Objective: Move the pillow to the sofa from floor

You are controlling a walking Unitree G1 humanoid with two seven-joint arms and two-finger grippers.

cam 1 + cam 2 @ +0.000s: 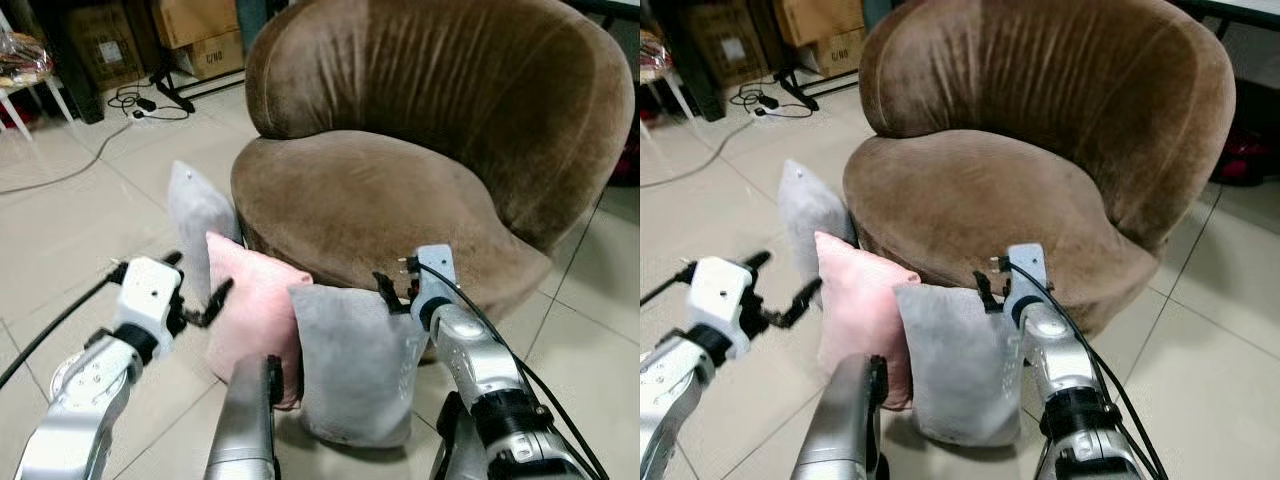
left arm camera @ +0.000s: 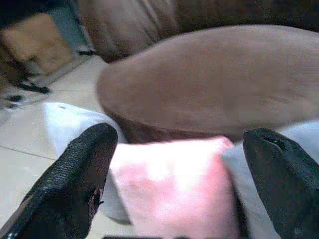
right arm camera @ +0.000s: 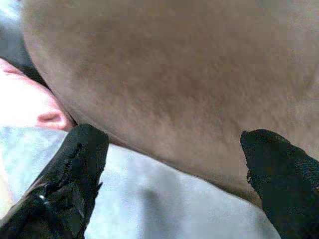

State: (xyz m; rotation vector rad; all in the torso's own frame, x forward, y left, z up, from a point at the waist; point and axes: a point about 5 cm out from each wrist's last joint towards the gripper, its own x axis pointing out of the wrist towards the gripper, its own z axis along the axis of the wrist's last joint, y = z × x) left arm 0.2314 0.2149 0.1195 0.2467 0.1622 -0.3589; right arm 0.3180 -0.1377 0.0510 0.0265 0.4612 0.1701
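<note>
left gripper (image 1: 200, 305): fingers spread, beside pink pillow (image 1: 255, 310)
right gripper (image 1: 398, 290): fingers spread over grey pillow (image 1: 355, 365)
tip: pinch deep, lift clear onto sofa (image 1: 400, 190)

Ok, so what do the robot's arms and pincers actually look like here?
Both arms are silver metal with black joint rings. The left pincer and right pincer each have two black fingers on a white boxy wrist block. Black cables run along both arms.
</note>
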